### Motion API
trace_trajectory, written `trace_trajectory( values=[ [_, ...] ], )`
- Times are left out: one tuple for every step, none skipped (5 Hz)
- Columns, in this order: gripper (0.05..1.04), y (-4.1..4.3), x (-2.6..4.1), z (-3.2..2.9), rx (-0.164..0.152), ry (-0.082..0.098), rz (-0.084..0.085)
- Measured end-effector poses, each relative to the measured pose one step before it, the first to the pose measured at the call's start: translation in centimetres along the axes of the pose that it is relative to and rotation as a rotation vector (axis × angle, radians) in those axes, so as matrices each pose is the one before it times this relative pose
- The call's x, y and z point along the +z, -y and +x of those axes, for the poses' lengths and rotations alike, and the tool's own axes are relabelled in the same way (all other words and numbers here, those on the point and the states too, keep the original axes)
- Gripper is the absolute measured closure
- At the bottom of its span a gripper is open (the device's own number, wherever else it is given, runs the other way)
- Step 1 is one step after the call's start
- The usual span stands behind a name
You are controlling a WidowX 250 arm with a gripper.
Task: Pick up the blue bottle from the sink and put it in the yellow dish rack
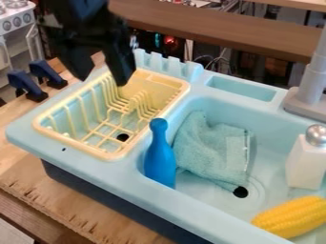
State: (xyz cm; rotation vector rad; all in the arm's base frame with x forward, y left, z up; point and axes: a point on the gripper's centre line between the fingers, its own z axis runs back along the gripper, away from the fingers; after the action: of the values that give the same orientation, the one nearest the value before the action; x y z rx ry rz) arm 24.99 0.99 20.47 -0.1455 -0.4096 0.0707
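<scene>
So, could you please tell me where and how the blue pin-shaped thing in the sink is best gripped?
I'd grip the blue pin by its slim neck, just below the rounded knob, coming from above. It stands roughly upright beside the sink's wall, with the neck up top and the wider body lower down.

And here, across the back, runs a broad brown wooden board [223, 35], with a paler strip of wood [296, 4] at the top right. Below the board, a red glow [170, 41] shines beside tangled cables [219, 61]. Over at upper left stands a white toy stove [18, 31], and two dark blue clamps [26, 86] sit at the edge of the light wooden tabletop [83, 202], its grain rough and marked.
</scene>
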Motion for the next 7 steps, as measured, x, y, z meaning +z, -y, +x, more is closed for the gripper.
trace_trajectory(
  values=[
    [0.081, 0.143, 0.132, -0.308, 0.0003, 0.0348, -0.0773],
    [0.081, 0.516, 0.166, 0.025, -0.0211, 0.0063, -0.0458],
    [0.081, 1.569, -0.917, 0.075, -0.067, -0.1036, -0.0774],
    [0.081, 2.75, -1.069, 0.49, -0.1037, -0.0716, -0.0505],
    [0.081, 2.275, -0.882, -0.088, -0.0621, -0.0273, 0.0187],
    [0.081, 2.06, 0.241, -0.92, -0.0449, -0.0313, 0.0627],
    [0.081, 0.698, -0.088, -1.826, 0.0333, -0.1044, 0.1164]
  ],
)
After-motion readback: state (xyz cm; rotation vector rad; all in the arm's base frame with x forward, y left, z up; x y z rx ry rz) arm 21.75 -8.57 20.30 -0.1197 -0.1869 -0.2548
